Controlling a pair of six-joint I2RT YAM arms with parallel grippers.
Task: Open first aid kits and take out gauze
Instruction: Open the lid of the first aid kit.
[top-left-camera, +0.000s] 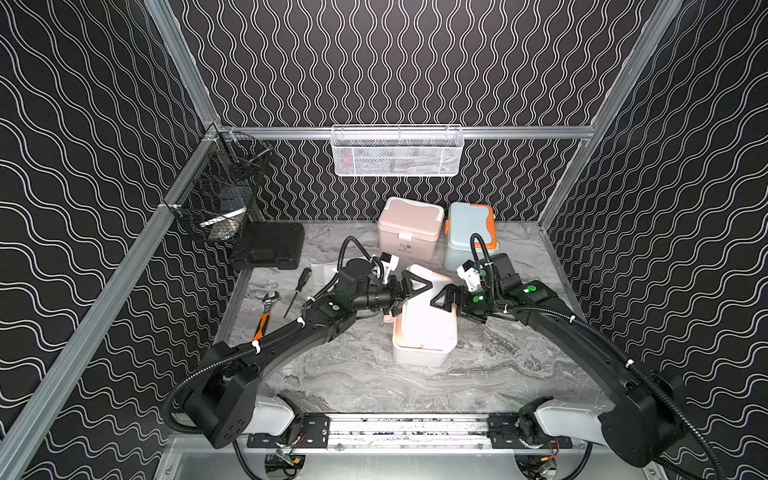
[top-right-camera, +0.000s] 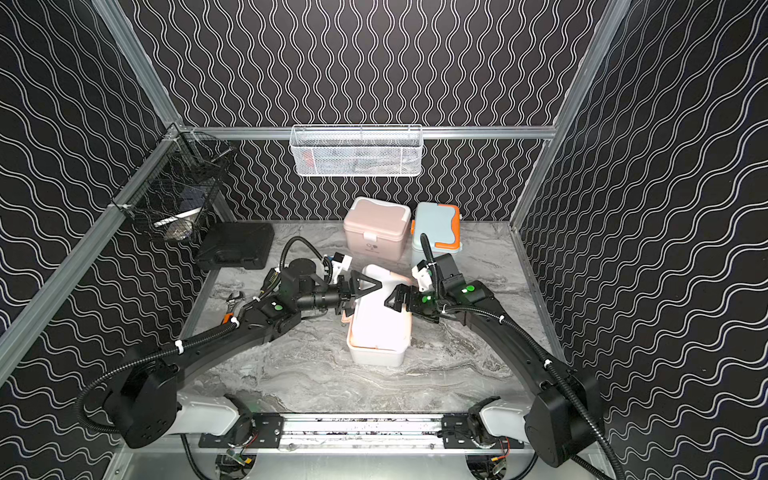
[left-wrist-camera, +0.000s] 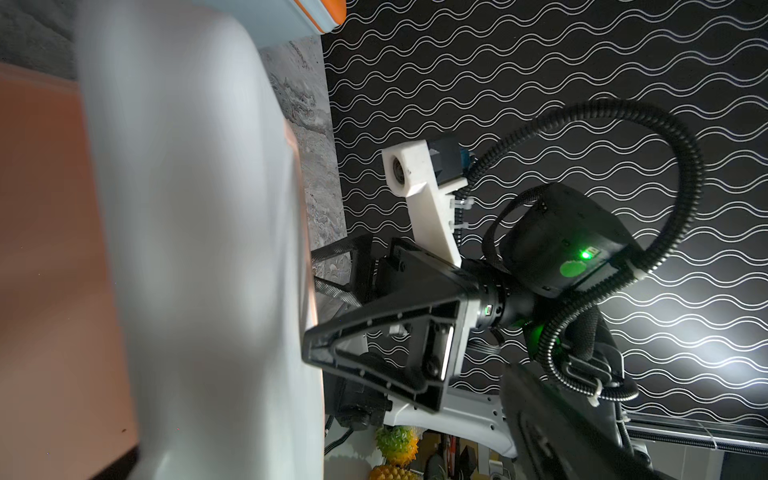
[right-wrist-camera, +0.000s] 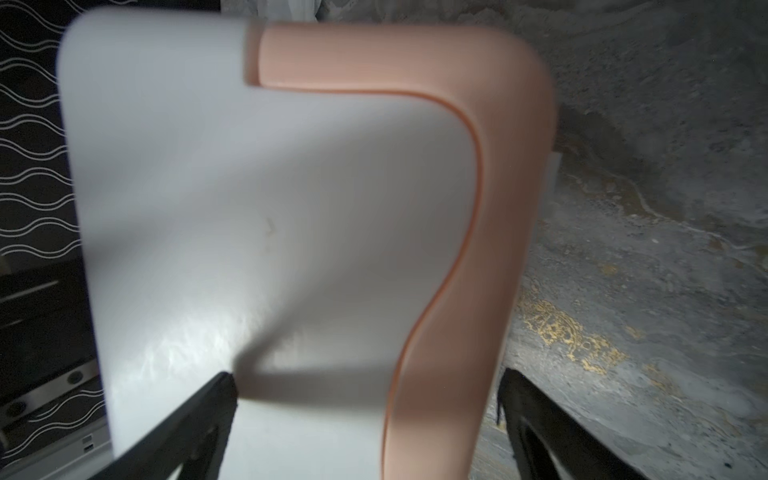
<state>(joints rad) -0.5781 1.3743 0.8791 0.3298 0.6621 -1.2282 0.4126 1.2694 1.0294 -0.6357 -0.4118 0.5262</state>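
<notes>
White peach-trimmed plastic kit sits part-open between left gripper and right gripper, both released; pink plastic kit and blue-grey kit at twelve o'clock are shut.

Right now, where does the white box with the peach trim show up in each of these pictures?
In a top view: white first aid kit on the middle of the marble tabletop.
In a top view: the same mid-table spot.
Left wrist: close up and blurred, filling much of the frame.
Right wrist: its white face and peach handle fill the centre.
Shared landmark: the marble tabletop.
</notes>
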